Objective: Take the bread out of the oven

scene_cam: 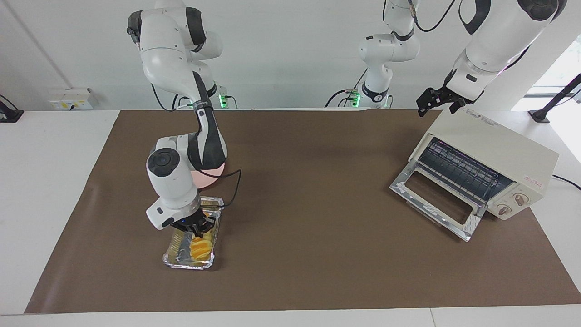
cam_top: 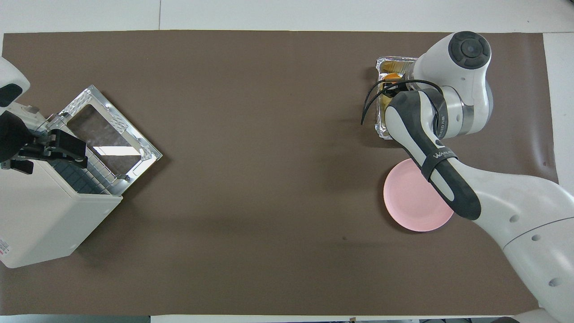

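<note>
The bread [scene_cam: 200,247] lies in a crinkled foil tray [scene_cam: 180,263] on the brown mat toward the right arm's end of the table. My right gripper [scene_cam: 198,233] reaches down into the tray, fingertips pinched on the end of the bread nearer to the robots. From overhead, the right arm covers most of the tray [cam_top: 395,60], and only a bit of bread [cam_top: 392,76] shows. The cream oven [scene_cam: 492,145] stands at the left arm's end with its glass door [scene_cam: 433,200] dropped open and the rack bare. My left gripper [scene_cam: 436,103] waits open over the oven's top corner.
A round pink plate [cam_top: 415,202] lies on the mat beside the foil tray, nearer to the robots, partly under the right arm. The oven [cam_top: 40,215] has its open door [cam_top: 112,130] jutting toward the table's middle. The brown mat [scene_cam: 308,190] covers most of the table.
</note>
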